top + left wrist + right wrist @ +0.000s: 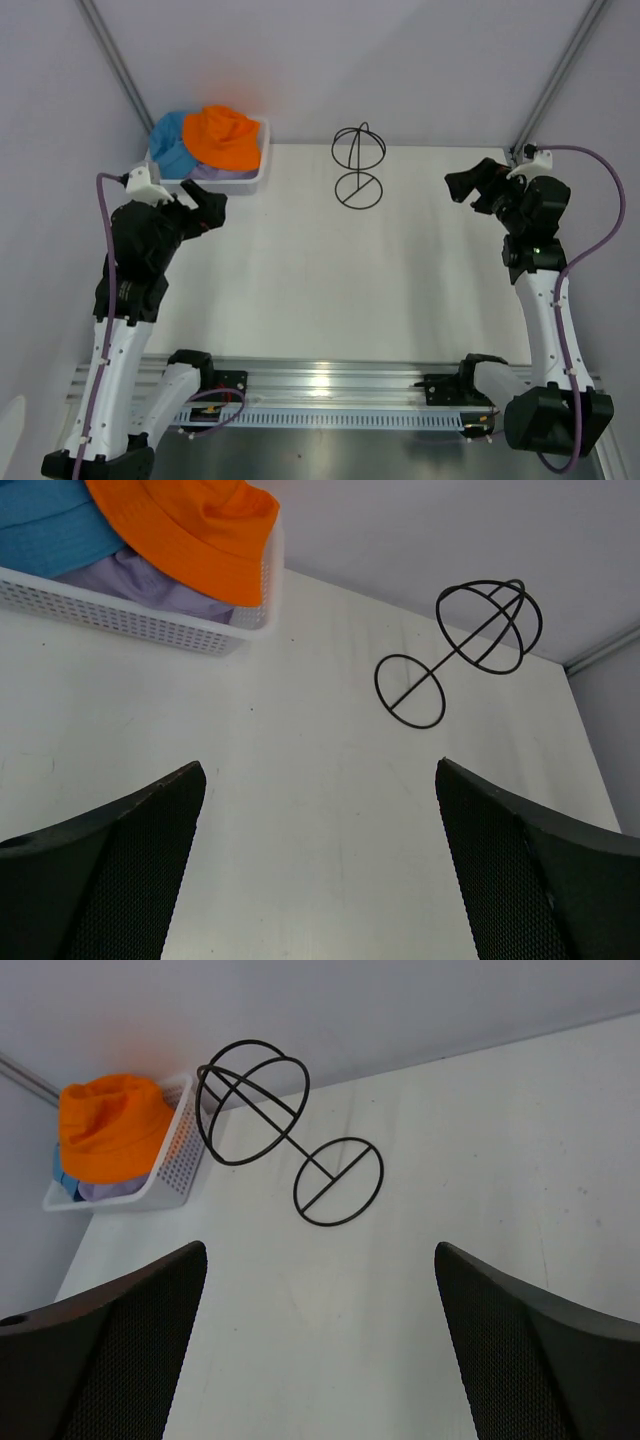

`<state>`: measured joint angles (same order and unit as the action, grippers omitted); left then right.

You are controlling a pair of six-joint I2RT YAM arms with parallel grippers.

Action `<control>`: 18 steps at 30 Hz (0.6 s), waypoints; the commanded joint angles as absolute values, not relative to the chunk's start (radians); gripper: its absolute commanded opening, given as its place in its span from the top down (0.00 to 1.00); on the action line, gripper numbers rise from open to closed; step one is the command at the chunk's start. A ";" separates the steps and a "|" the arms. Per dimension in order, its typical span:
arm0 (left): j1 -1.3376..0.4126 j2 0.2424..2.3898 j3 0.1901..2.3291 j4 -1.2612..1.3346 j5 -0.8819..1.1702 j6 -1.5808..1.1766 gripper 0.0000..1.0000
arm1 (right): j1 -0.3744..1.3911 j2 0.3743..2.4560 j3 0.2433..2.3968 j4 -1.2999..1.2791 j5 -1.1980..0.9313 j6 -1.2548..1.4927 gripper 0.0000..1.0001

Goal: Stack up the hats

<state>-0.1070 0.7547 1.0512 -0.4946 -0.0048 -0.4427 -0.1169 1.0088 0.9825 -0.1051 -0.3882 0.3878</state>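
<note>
worktop (300, 280) | basket (252, 183) upper left of top view | orange hat (225, 135) uppermost in basket, overlapping blue hat (168, 140) and lavender hat (150, 585) | wire stand (358, 168) upper centre, upright | left pincer (320, 770) spread, empty, near basket | right pincer (320, 1250) spread, empty, upper right

Bare table (320, 270) passable mid-span, wire stand (357, 170) far centre, basket (235, 184) heaped with hats (222, 135) far-left corner

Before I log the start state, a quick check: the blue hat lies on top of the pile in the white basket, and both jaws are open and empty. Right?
No. The orange hat lies on top; the blue hat is partly under it, as the top external view shows. The rest holds: white basket, both jaws open and empty.
</note>
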 commanded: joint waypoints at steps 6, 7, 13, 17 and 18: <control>-0.100 0.874 1.130 -0.350 0.005 -0.381 0.01 | -0.029 1.075 1.040 -0.058 -0.328 0.341 0.00; -0.100 0.911 1.219 -0.348 0.018 -0.364 0.01 | -0.025 1.083 1.043 -0.052 -0.321 0.339 0.00; -0.100 1.415 1.803 -0.590 -0.090 -0.230 0.00 | -0.014 1.155 1.051 -0.011 -0.273 0.345 0.00; -0.100 1.812 2.307 -0.851 -0.197 -0.134 0.19 | -0.012 1.199 1.069 -0.037 -0.247 0.318 0.00; -0.100 1.957 2.470 -0.880 -0.218 -0.130 0.24 | -0.012 1.207 1.083 -0.046 -0.241 0.310 0.00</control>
